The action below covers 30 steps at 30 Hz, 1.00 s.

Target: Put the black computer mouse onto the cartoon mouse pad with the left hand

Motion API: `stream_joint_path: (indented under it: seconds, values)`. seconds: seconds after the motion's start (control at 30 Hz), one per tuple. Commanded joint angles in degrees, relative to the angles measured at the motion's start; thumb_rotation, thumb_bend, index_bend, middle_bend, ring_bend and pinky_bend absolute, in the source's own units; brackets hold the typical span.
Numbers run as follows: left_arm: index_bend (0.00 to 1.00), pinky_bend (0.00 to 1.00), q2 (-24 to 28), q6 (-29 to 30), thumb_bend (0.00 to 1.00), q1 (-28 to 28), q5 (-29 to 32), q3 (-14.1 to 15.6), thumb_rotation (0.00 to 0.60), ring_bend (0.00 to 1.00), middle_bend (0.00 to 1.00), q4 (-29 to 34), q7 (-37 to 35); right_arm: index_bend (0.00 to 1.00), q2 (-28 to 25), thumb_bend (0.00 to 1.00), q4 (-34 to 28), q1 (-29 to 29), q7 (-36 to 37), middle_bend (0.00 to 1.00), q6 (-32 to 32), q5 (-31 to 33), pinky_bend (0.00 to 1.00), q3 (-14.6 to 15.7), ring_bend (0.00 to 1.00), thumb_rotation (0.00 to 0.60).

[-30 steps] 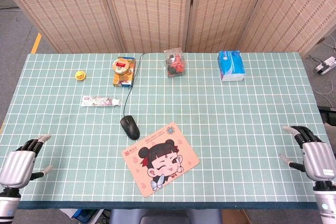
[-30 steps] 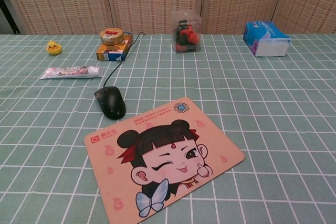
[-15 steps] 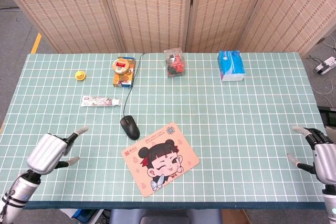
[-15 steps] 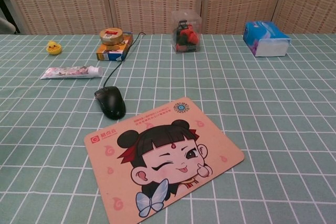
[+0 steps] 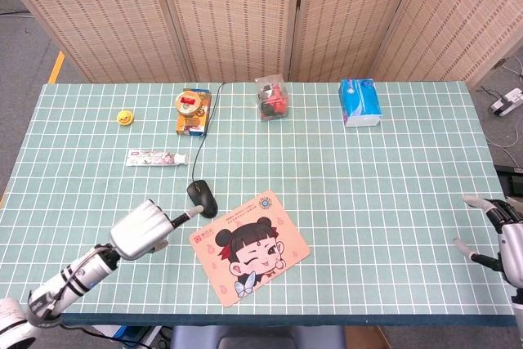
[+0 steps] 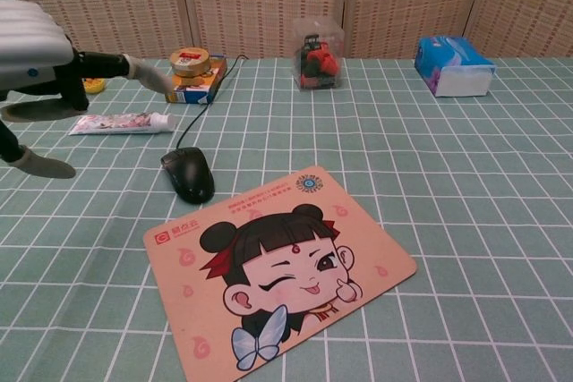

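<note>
The black computer mouse (image 5: 202, 198) (image 6: 189, 174) lies on the green checked table, just beyond the upper left corner of the cartoon mouse pad (image 5: 250, 247) (image 6: 277, 270). Its cable runs back toward the far edge. My left hand (image 5: 142, 229) (image 6: 36, 60) hovers to the left of the mouse, holding nothing, fingers spread and one fingertip reaching close to it. My right hand (image 5: 507, 243) stays at the right table edge, holding nothing with fingers apart; the chest view does not show it.
A toothpaste tube (image 5: 156, 157) lies left of the cable. At the back stand an orange box with a round tin (image 5: 192, 110), a clear box of red and black items (image 5: 272, 97), a blue tissue pack (image 5: 359, 102) and a small yellow duck (image 5: 124, 118).
My left hand has swept from the front left corner to the right, up to the mouse, and has entered the chest view. My right hand has drifted slightly outward. The mouse has not moved.
</note>
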<state>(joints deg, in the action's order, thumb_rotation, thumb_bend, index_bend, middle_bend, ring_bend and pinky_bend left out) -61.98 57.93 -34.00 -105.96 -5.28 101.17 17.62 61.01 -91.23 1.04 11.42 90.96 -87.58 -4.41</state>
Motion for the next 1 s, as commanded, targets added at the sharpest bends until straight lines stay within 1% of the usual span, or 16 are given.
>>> stream_joint_path:
  seconds: [0.03, 0.17, 0.27, 0.4, 0.57, 0.73, 1.0]
  values:
    - [0.17, 1.0, -2.83, -3.45, 0.14, -2.92, -0.25, -0.1, 0.6, 1.0, 0.94, -1.32, 2.88, 0.28, -0.25, 0.01, 0.24, -0.19, 0.85, 0.35, 0.22, 0.13, 0.41, -0.15, 0.26, 0.6]
    - [0.18, 1.0, -5.37, -6.25, 0.14, -5.52, -0.66, -0.05, 0.6, 1.0, 0.95, -3.58, 5.75, 0.28, -0.52, 0.02, 0.66, -0.26, 2.02, 0.35, 0.06, 0.45, 0.41, -0.3, 0.26, 0.6]
    - [0.19, 1.0, -6.96, -8.15, 0.14, -7.12, 0.35, -0.5, 0.6, 1.0, 0.96, -4.9, 7.64, 0.28, -0.65, 0.02, 1.0, -0.15, 2.79, 0.35, -0.37, 0.89, 0.41, -0.5, 0.26, 0.6]
    - [0.2, 1.0, -8.51, -11.03, 0.14, -8.87, 3.19, -1.42, 0.6, 1.0, 0.96, -6.0, 10.3, 0.28, -0.79, 0.02, 1.37, 0.06, 3.61, 0.35, -1.21, 1.5, 0.41, -0.67, 0.26, 0.6]
    - [0.22, 1.0, -10.7, -15.11, 0.14, -10.92, 7.99, -2.69, 0.6, 1.0, 0.96, -8.03, 15.65, 0.28, -1.02, 0.02, 1.52, 0.23, 4.32, 0.35, -1.95, 1.71, 0.41, -0.65, 0.26, 0.6]
    - [0.23, 1.0, -12.56, -16.75, 0.14, -12.19, 11.39, -3.12, 0.6, 1.0, 0.96, -10.64, 20.64, 0.28, -1.26, 0.02, 1.74, 0.18, 5.24, 0.35, -2.09, 1.86, 0.41, -0.74, 0.26, 0.6]
    - [0.24, 1.0, -13.84, -18.27, 0.14, -13.74, 15.51, -2.89, 0.6, 1.0, 0.96, -13.44, 27.85, 0.28, -1.51, 0.02, 2.02, 0.35, 6.24, 0.35, -2.93, 2.36, 0.41, -0.86, 0.26, 0.6]
